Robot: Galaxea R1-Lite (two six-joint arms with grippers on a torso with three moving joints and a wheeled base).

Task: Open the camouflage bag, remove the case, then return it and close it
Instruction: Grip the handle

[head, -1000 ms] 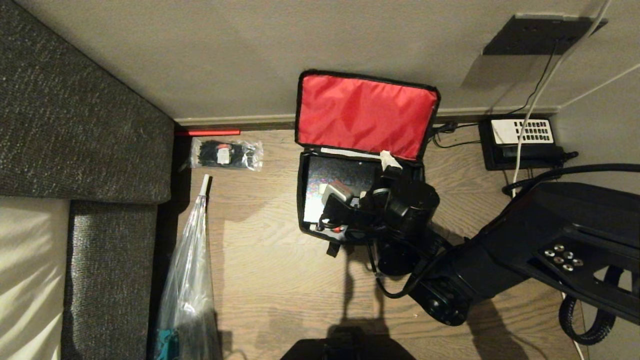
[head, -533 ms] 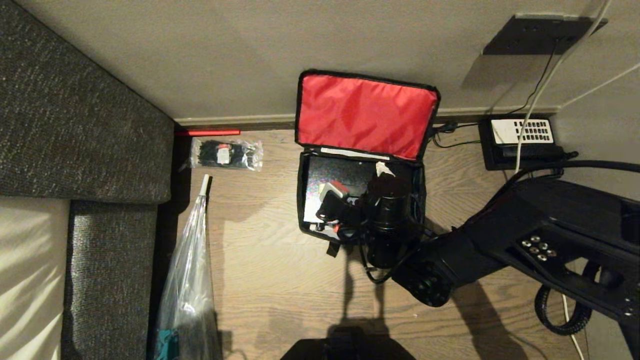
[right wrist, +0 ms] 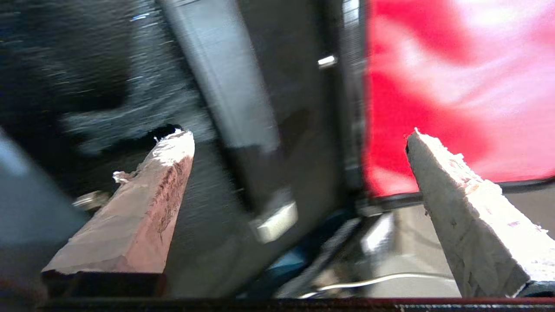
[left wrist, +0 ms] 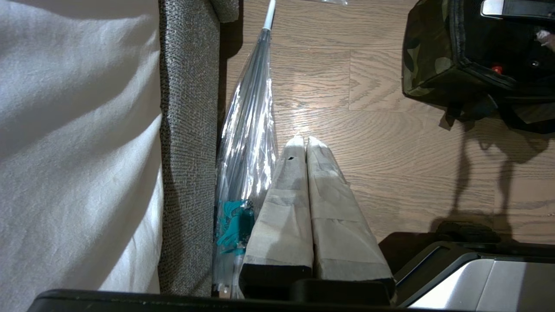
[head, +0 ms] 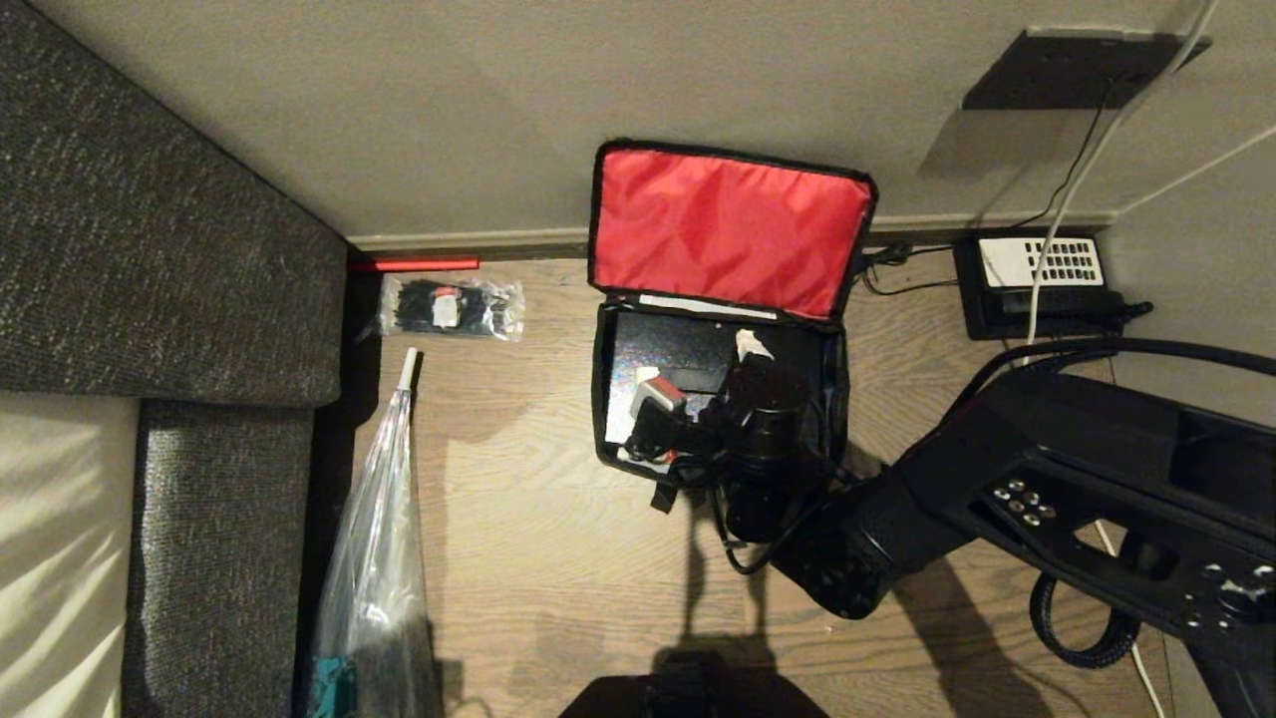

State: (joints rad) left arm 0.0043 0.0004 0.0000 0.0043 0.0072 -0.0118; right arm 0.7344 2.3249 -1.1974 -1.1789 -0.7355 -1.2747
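The case (head: 688, 364): black rigid box, seated in the camouflage bag (head: 720, 329) on the floor by the wall, red lid propped open.
We judge it stiff, smooth-sided, moderately heavy; best taken across its narrow sides. Right gripper (head: 733, 389) hangs over it, jaws wide apart, empty; left gripper (left wrist: 302, 141) parked, jaws together.

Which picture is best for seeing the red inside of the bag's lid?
The head view: the whole red lid lining shows, propped against the wall above the open camouflage bag. The right wrist view catches only a blurred red patch of it. The left wrist view shows just the bag's camouflage side, no red lining.
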